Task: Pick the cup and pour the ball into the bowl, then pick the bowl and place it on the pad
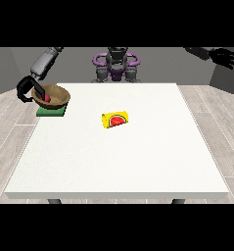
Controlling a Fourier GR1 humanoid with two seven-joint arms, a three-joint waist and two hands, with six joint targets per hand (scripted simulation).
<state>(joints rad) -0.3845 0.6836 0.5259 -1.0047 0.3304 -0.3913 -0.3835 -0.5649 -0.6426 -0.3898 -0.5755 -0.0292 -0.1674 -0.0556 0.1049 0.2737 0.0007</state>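
- No words, brand names, labels or numbers can be read on anything in view.
- The only marking is a red watermelon-slice picture on the yellow cup (115, 120), which lies on its side on the worktop (138, 162).

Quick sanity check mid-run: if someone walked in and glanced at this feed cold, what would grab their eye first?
Probably the yellow cup with a watermelon print, lying on its side near the middle of the large white table. Next, the brown wooden bowl with a red ball inside, sitting on the green square pad at the table's far corner at the view's left, with the black hand at the view's left at its rim. The hand at the view's right hangs raised off the table.
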